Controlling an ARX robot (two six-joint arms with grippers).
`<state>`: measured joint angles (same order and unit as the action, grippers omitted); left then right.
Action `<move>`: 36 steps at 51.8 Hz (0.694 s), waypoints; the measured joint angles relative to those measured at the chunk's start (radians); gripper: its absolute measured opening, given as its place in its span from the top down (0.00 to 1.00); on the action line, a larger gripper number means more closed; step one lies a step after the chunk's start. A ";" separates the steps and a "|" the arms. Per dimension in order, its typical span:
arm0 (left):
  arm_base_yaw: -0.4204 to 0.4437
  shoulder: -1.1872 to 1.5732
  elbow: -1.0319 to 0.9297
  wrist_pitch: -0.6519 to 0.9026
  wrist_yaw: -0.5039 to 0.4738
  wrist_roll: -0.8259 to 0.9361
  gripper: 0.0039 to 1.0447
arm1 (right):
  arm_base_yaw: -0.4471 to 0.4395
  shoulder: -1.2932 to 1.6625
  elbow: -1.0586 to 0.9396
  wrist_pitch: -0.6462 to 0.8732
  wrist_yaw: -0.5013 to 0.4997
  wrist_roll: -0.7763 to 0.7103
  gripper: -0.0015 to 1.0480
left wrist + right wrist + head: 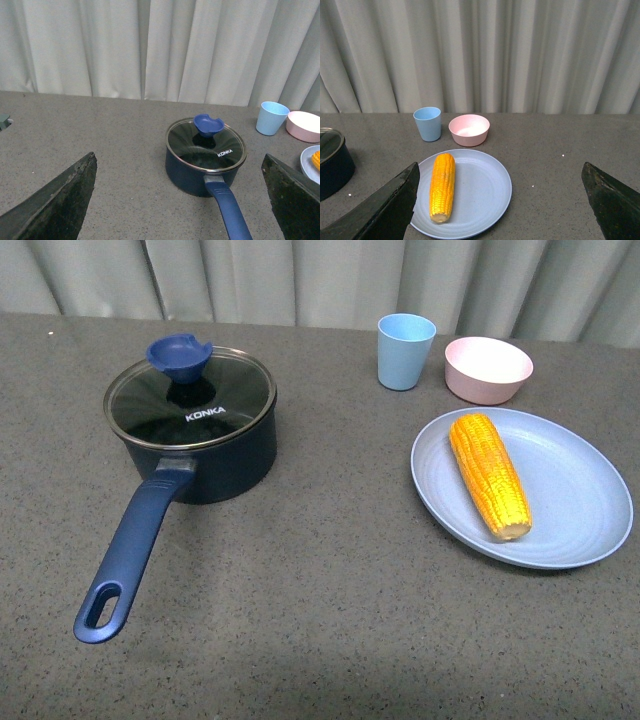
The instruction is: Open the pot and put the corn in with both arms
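Glass lid (pixel 235 390) seated on pot (pixel 235 462): unopened. Corn (pixel 489 475) on plate (pixel 575 525), well right of pot. Left hand (pixel 178 156), right hand (pixel 500 165): both spread, empty. All steps remain.

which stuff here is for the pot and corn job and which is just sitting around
For the job: pot, its glass lid (still on), corn.

Just lying about: blue cup, pink bowl, blue plate (it only holds the corn).
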<state>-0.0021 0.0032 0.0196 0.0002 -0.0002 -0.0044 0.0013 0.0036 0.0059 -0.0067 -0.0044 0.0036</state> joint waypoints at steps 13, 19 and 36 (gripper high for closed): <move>0.000 0.000 0.000 0.000 0.000 0.000 0.06 | 0.000 0.000 0.000 0.000 0.000 0.000 0.09; 0.000 0.000 0.000 0.000 0.000 0.000 0.06 | 0.000 0.000 0.000 0.000 0.000 0.000 0.09; 0.000 0.000 0.000 0.000 0.000 0.000 0.06 | 0.000 0.000 0.000 0.000 0.000 0.000 0.09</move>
<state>-0.0021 0.0032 0.0196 0.0002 -0.0002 -0.0044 0.0013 0.0036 0.0059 -0.0067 -0.0044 0.0036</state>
